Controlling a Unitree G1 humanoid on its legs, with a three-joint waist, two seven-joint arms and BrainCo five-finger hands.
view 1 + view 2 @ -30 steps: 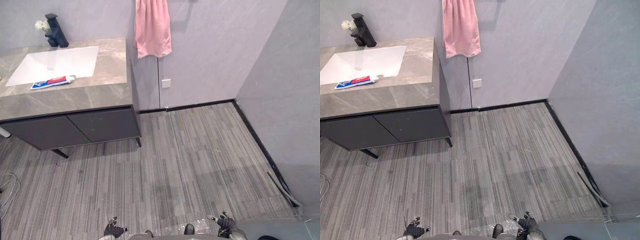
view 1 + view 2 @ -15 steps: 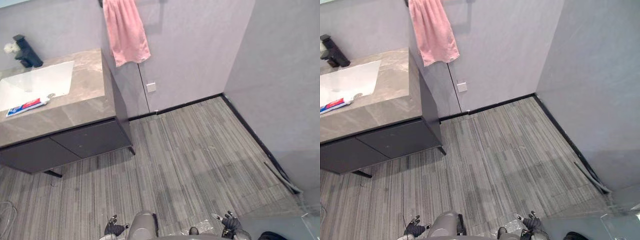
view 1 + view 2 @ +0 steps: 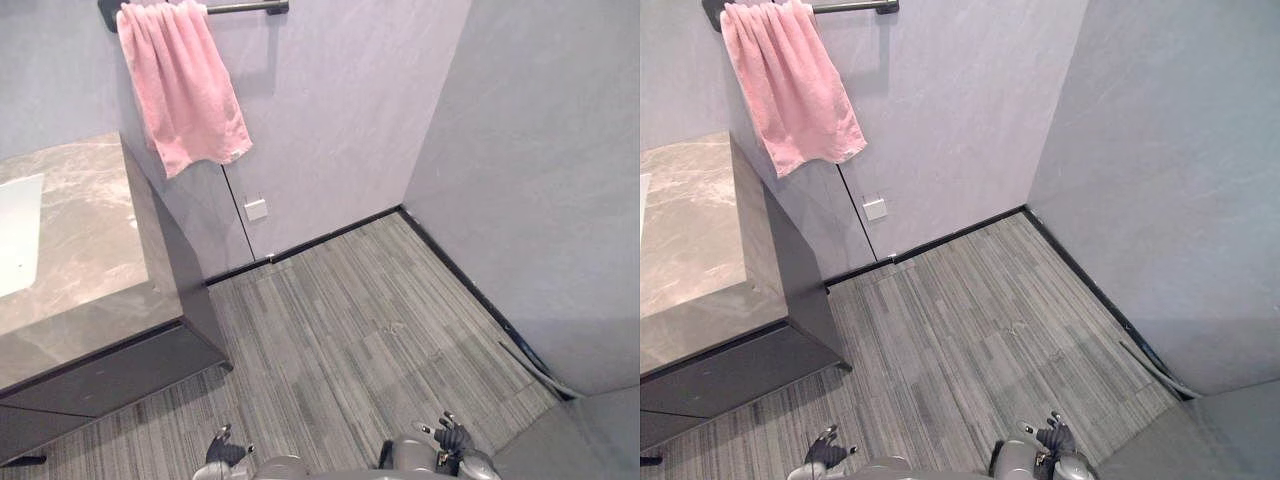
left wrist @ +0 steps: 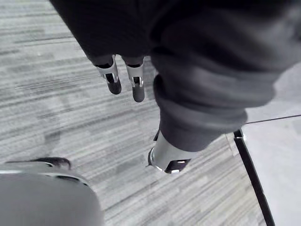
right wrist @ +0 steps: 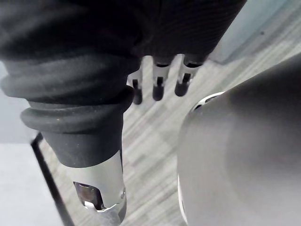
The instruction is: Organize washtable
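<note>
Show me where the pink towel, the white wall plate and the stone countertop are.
pink towel (image 3: 180,90), left eye view, middle of the hanging cloth
white wall plate (image 3: 256,209), left eye view, centre of its face
stone countertop (image 3: 90,240), left eye view, bare top surface

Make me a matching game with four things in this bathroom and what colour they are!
Things:
1. towel
2. countertop
3. wall plate
4. floor

Colours:
a. white
b. pink
c. grey stripes
d. brownish-grey marble

Right pairs: 1-b, 2-d, 3-a, 4-c.
</note>
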